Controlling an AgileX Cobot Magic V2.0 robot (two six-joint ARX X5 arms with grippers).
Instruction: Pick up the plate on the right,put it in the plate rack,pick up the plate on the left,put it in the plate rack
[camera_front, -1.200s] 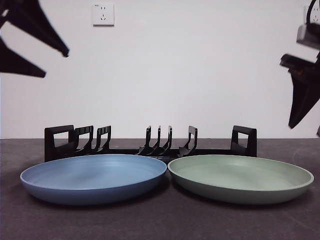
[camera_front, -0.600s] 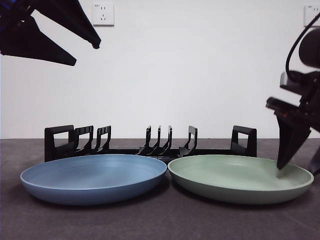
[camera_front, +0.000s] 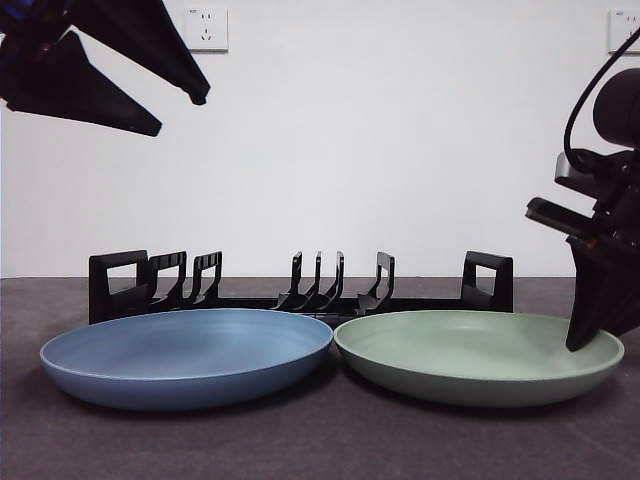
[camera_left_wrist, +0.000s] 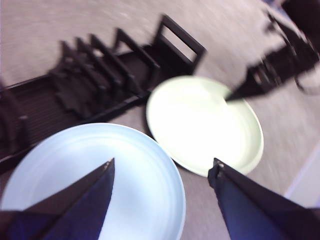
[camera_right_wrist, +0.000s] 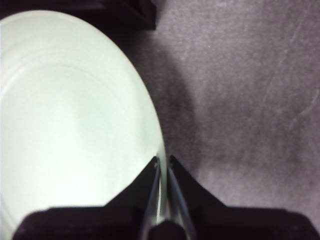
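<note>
The green plate (camera_front: 470, 350) lies on the right of the table, touching the blue plate (camera_front: 190, 350) on the left. Behind both stands the long black plate rack (camera_front: 300, 295), with nothing in its slots. My right gripper (camera_front: 585, 338) is down at the green plate's right rim. In the right wrist view, the right gripper (camera_right_wrist: 163, 160) is shut on the rim of the green plate (camera_right_wrist: 70, 115). My left gripper (camera_front: 178, 113) hangs open high at the left. In its wrist view, the left gripper (camera_left_wrist: 163, 163) is above the blue plate (camera_left_wrist: 75, 160), with the green plate (camera_left_wrist: 200, 125) and the rack (camera_left_wrist: 100, 75) beyond.
The dark grey table (camera_front: 320, 440) runs to a white wall with a socket (camera_front: 206, 28). The two plates fill most of the width in front of the rack.
My right gripper has come down from the upper right and closed on the green plate's right rim. The left gripper swung in from the left edge and is still moving.
</note>
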